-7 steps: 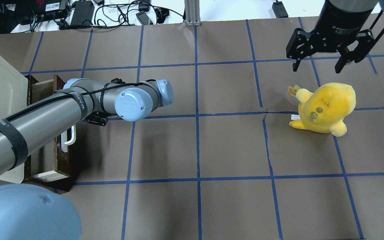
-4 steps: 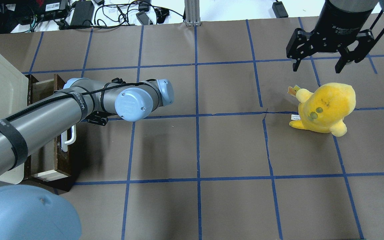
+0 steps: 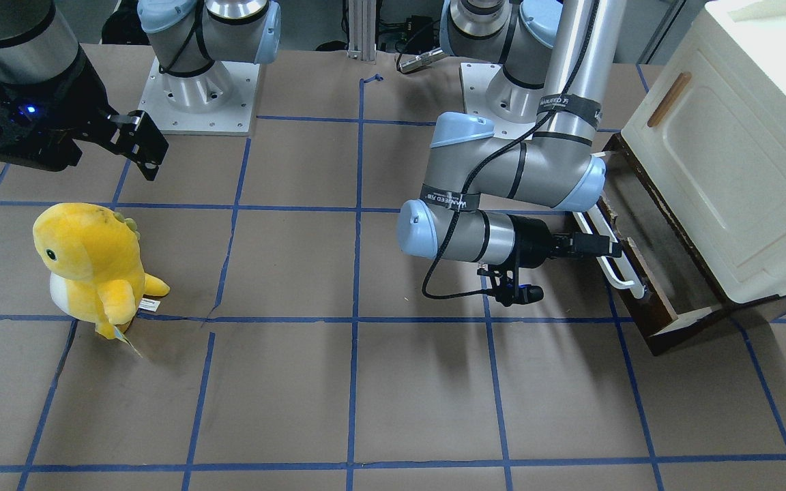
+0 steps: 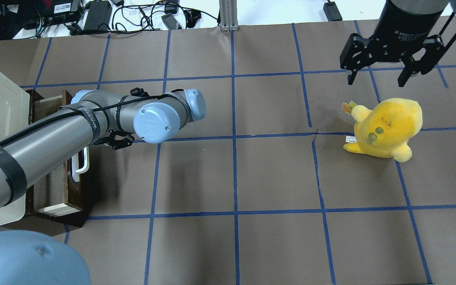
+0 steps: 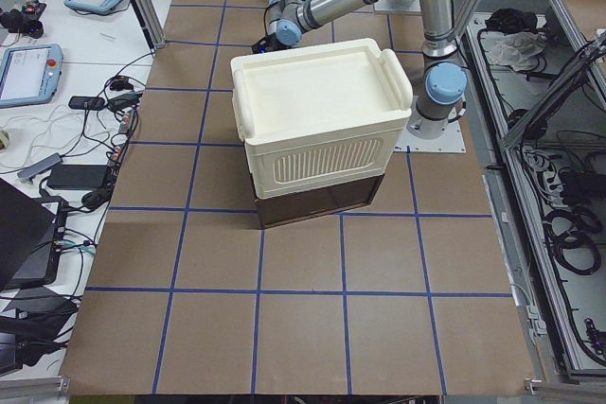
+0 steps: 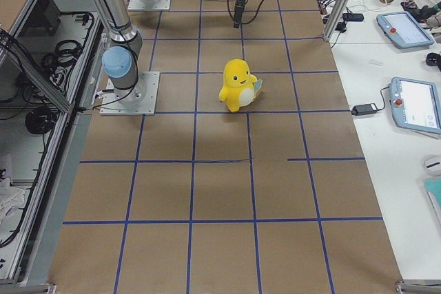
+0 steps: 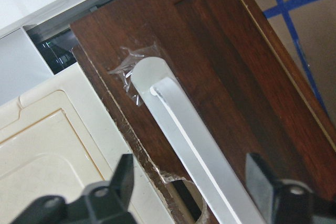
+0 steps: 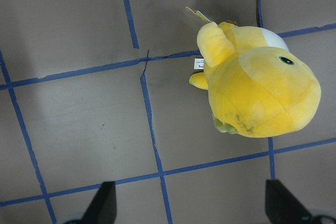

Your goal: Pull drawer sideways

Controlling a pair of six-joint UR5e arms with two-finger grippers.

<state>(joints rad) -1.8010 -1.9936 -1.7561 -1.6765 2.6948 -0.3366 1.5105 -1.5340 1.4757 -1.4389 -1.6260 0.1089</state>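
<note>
The dark brown drawer (image 3: 649, 286) sticks out from under the cream cabinet (image 3: 727, 170) and carries a long white bar handle (image 3: 613, 267). It also shows in the overhead view (image 4: 69, 186). My left gripper (image 3: 606, 247) is at the handle. In the left wrist view my left gripper (image 7: 191, 177) is open, with one finger on each side of the handle (image 7: 178, 119) and a gap on both sides. My right gripper (image 4: 375, 82) is open and empty, high above the table, far from the drawer.
A yellow plush toy (image 4: 386, 126) stands on the table below my right gripper and shows in the right wrist view (image 8: 257, 87). The cabinet (image 5: 317, 130) sits over the drawer at the table's left end. Cables and devices lie beyond the far edge.
My left arm has shifted slightly toward the drawer. The cabinet's edge has moved a little to the left in the overhead view. The right arm and the plush have not moved.
</note>
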